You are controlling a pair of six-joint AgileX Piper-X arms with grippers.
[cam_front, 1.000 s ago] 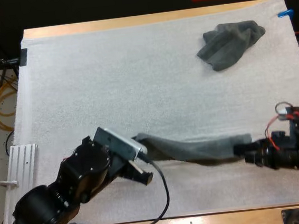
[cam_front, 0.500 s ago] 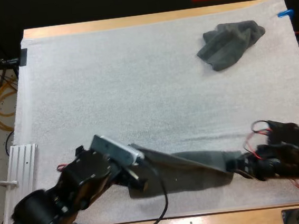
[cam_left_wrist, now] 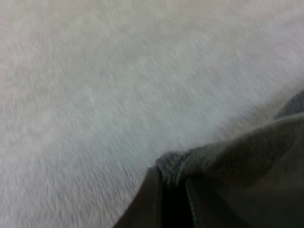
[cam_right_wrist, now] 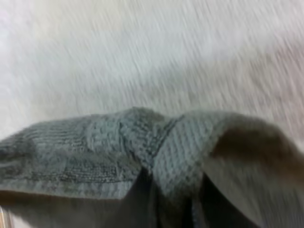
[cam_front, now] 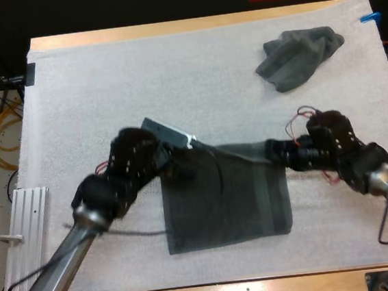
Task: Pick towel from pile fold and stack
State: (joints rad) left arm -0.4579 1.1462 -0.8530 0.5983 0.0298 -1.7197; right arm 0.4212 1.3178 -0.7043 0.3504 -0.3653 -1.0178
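Observation:
A dark grey-green towel hangs spread between my two grippers over the middle of the white mat, its lower edge lying on the mat. My left gripper is shut on the towel's left top corner. At the right top corner, my right gripper is shut on the towel as well. A second towel, crumpled, lies at the mat's far right corner.
The wooden table edge runs along the far side of the mat. A metal rail lies off the mat's left side near the front. Bare mat stretches left of the crumpled towel.
Both grippers have moved away from the front edge toward the mat's middle and lowered. The towel, earlier a stretched strip between them, now hangs open as a wide sheet.

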